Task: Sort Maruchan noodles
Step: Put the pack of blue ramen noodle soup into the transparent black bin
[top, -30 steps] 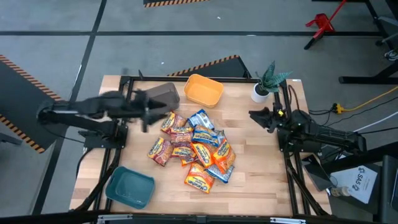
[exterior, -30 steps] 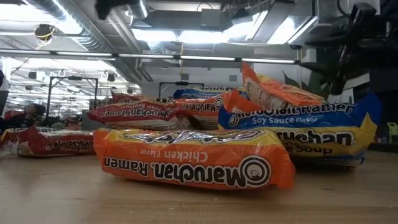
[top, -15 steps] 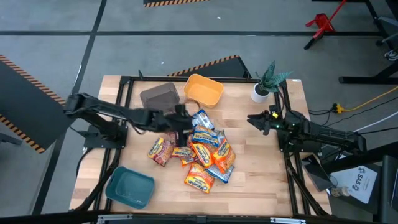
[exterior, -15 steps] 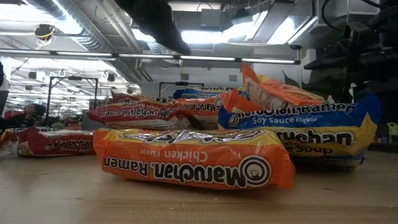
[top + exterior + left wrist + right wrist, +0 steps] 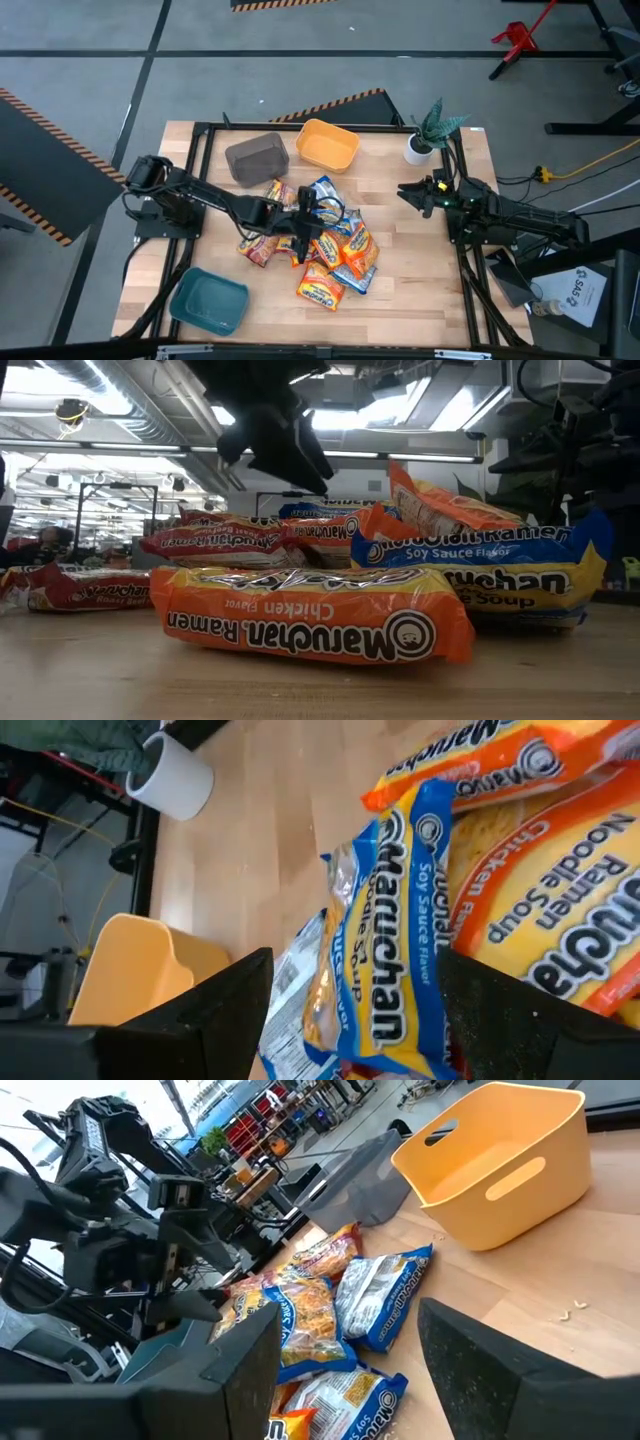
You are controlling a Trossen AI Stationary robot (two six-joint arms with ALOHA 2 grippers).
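Left gripper [image 5: 305,222] is held over the middle of the pile, jaws spread wide with nothing gripped; in the left wrist view a blue crinkly plastic Soy Sauce ramen packet [image 5: 395,935] is framed between its two dark fingers [image 5: 205,1010]. Right gripper [image 5: 412,190] is parked near the table's right edge, jaws partly open, nothing held. Maruchan noodles, a heap of small flat orange, blue and red-pink plastic packets [image 5: 312,243], are piled at the centre of the wooden table [image 5: 420,280], overlapping each other. An orange Chicken Flavor packet [image 5: 310,615] is seen nearest in the low view. Grey plastic bin [image 5: 257,158] and yellow-orange plastic bin [image 5: 327,146] are set along the far edge, teal plastic bin [image 5: 208,301] at the near left corner, white plant pot [image 5: 417,149] by the far right corner.
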